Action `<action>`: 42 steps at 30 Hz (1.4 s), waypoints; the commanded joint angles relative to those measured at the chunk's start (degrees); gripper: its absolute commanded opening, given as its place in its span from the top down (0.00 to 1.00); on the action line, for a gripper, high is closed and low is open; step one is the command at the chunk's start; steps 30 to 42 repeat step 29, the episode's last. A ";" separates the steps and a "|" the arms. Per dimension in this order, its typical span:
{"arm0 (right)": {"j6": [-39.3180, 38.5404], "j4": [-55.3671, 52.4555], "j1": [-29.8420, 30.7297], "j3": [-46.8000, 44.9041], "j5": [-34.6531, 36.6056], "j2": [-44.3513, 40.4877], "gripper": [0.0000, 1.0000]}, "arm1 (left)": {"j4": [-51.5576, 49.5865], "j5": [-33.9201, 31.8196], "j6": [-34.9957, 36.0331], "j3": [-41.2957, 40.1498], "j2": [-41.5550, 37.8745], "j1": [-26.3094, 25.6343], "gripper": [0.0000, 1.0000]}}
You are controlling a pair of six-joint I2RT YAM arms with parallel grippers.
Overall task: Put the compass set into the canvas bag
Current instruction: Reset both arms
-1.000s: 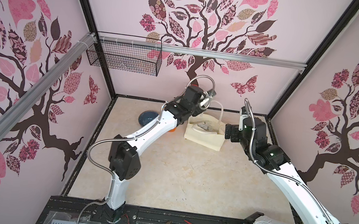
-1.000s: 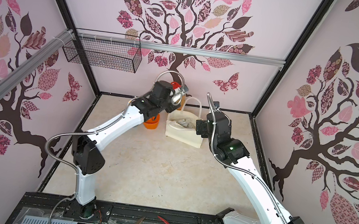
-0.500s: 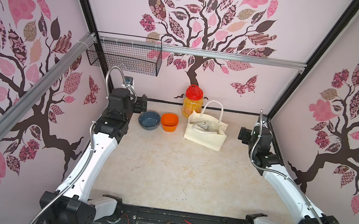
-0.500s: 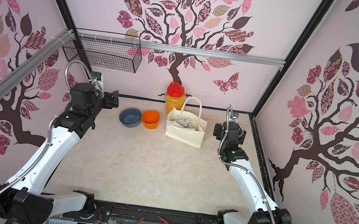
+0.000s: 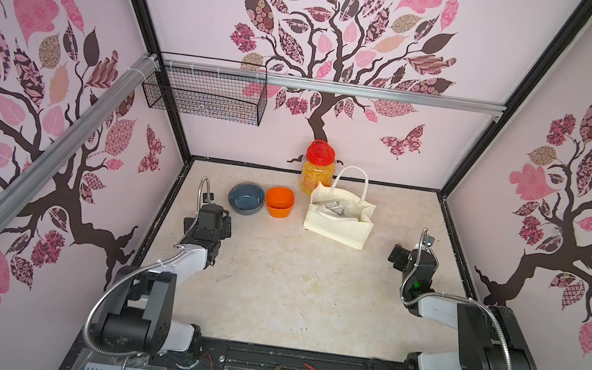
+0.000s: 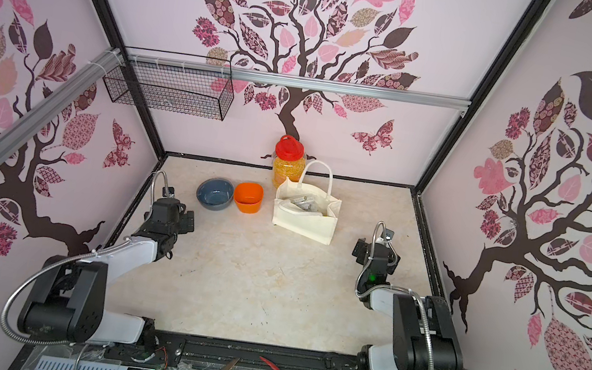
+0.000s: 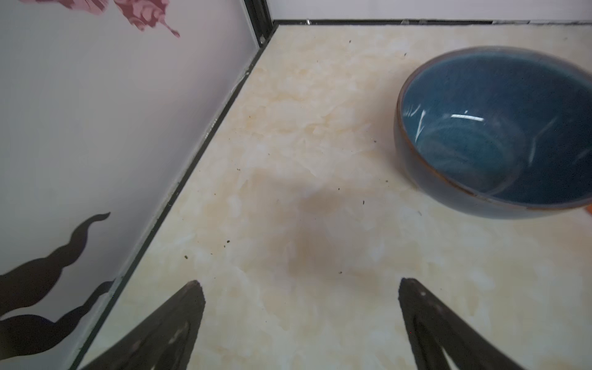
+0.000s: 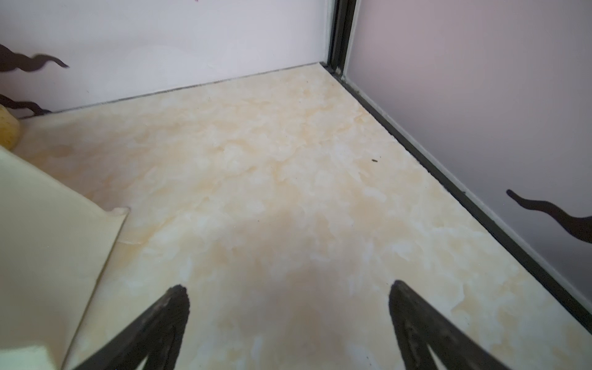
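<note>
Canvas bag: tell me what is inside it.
Inside the canvas bag lies a clear packet with grey parts, apparently the compass set, beside one folded-in handle. The bag's near wall hides its floor and anything lower.

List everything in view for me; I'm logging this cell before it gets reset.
canvas bag: one, cream, upright and open, towards the back of the table
compass set: one, silvery pack, inside the bag
jar: one, yellow contents and red lid, behind the bag
square cup: one, orange, left of the bag
bowl: one, blue, left of the cup
wire basket: one, black, hung on the wall rail
table: one, beige marbled
left end effector: one, black, open, empty, near the bowl
right end effector: one, black, open, empty, right of the bag
</note>
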 commanded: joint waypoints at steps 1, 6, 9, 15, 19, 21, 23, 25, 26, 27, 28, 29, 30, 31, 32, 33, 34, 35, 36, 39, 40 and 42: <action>-3.12 20.48 0.02 -5.38 -7.25 3.99 0.00 | 23.37 -1.69 0.35 -5.15 1.69 0.27 0.02; -5.54 11.29 0.03 -0.37 -12.81 4.54 0.00 | 36.24 4.65 2.31 -10.60 5.58 0.47 0.02; -5.79 18.47 0.04 -2.31 -12.43 6.53 0.00 | 41.35 6.71 3.01 -11.25 8.62 0.63 0.02; -5.64 17.01 0.12 -1.73 -12.54 6.26 0.00 | 40.93 6.66 2.86 -11.29 8.26 0.72 0.02; -5.69 16.92 0.09 -1.76 -12.47 6.29 0.00 | 41.67 6.70 3.06 -11.47 8.44 0.73 0.02; -5.77 16.61 0.09 -1.41 -12.50 6.52 0.00 | 41.60 6.67 2.93 -11.55 8.42 0.72 0.02; -5.79 16.25 0.11 -1.17 -12.60 6.76 0.00 | 41.64 6.72 3.00 -11.48 8.38 0.77 0.02; -5.77 16.28 0.04 -1.25 -12.56 6.58 0.00 | 41.61 6.66 2.98 -11.47 8.41 0.79 0.02; -5.76 16.32 0.10 -1.28 -12.63 6.48 0.00 | 41.61 6.69 2.91 -11.57 8.41 0.73 0.02; -5.67 16.54 0.11 -1.52 -12.58 6.33 0.00 | 41.52 6.72 2.94 -11.60 8.33 0.72 0.02; -5.63 16.71 0.09 -1.64 -12.59 6.22 0.00 | 41.59 6.68 2.98 -11.56 8.33 0.72 0.02; -5.69 16.82 0.09 -1.81 -12.58 6.13 0.00 | 41.61 6.67 2.94 -11.58 8.34 0.72 0.02; -5.69 16.82 0.09 -1.81 -12.58 6.13 0.00 | 41.61 6.67 2.94 -11.58 8.34 0.72 0.02; -5.69 16.82 0.09 -1.81 -12.58 6.13 0.00 | 41.61 6.67 2.94 -11.58 8.34 0.72 0.02; -5.69 16.82 0.09 -1.81 -12.58 6.13 0.00 | 41.61 6.67 2.94 -11.58 8.34 0.72 0.02; -5.69 16.82 0.09 -1.81 -12.58 6.13 0.00 | 41.61 6.67 2.94 -11.58 8.34 0.72 0.02; -5.69 16.82 0.09 -1.81 -12.58 6.13 0.00 | 41.61 6.67 2.94 -11.58 8.34 0.72 0.02; -5.69 16.82 0.09 -1.81 -12.58 6.13 0.00 | 41.61 6.67 2.94 -11.58 8.34 0.72 0.02; -5.69 16.82 0.09 -1.81 -12.58 6.13 0.00 | 41.61 6.67 2.94 -11.58 8.34 0.72 0.02; -5.69 16.82 0.09 -1.81 -12.58 6.13 0.00 | 41.61 6.67 2.94 -11.58 8.34 0.72 0.02; -5.69 16.82 0.09 -1.81 -12.58 6.13 0.00 | 41.61 6.67 2.94 -11.58 8.34 0.72 0.02; -5.69 16.82 0.09 -1.81 -12.58 6.13 0.00 | 41.61 6.67 2.94 -11.58 8.34 0.72 0.02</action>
